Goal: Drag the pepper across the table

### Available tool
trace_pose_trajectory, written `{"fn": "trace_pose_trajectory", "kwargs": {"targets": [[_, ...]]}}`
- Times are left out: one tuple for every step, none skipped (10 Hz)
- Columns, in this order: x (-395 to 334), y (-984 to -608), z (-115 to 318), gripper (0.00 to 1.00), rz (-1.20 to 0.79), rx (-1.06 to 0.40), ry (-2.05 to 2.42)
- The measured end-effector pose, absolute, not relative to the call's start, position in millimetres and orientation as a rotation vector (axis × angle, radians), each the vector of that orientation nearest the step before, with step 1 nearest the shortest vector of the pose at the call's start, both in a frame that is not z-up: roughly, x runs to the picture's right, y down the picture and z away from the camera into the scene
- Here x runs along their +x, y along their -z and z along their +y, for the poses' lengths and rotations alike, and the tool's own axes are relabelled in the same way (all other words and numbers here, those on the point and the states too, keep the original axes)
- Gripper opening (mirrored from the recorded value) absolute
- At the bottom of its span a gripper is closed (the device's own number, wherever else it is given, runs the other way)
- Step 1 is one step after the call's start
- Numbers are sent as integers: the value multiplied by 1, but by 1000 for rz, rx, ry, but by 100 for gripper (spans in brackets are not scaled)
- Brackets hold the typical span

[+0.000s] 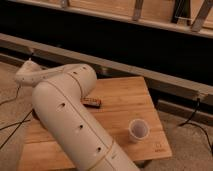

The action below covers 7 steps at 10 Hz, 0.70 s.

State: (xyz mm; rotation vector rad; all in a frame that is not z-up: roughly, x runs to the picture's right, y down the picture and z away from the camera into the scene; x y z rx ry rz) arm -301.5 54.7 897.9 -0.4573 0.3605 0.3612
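The light-wood table [127, 97] fills the middle of the camera view. My thick white arm [65, 115] crosses its left half from the bottom edge and bends at an elbow [30, 74] over the far left corner. The gripper is hidden behind the arm, somewhere over the left part of the table, and it is shut. A small dark red-brown oblong thing [92, 102] lies on the wood right beside the arm. I cannot tell whether it is the pepper or what the gripper holds.
A white cup [138, 130] stands upright on the right front part of the table. A dark rounded edge [34, 114] peeks out left of the arm. Behind the table runs a long metal rail [150, 75] before a dark gap. Cables [197, 125] trail on the floor.
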Motion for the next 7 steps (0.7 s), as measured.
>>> {"fn": "trace_pose_trajectory", "kwargs": {"targets": [[-305, -896, 53, 0, 350, -451, -368], [-309, -894, 51, 0, 336, -442, -378], [-314, -891, 49, 0, 321, -433, -388], [-318, -889, 47, 0, 308, -425, -395], [-321, -887, 46, 0, 297, -419, -402], [-327, -883, 43, 0, 278, -409, -413], [-330, -881, 42, 0, 268, -404, -419]]}}
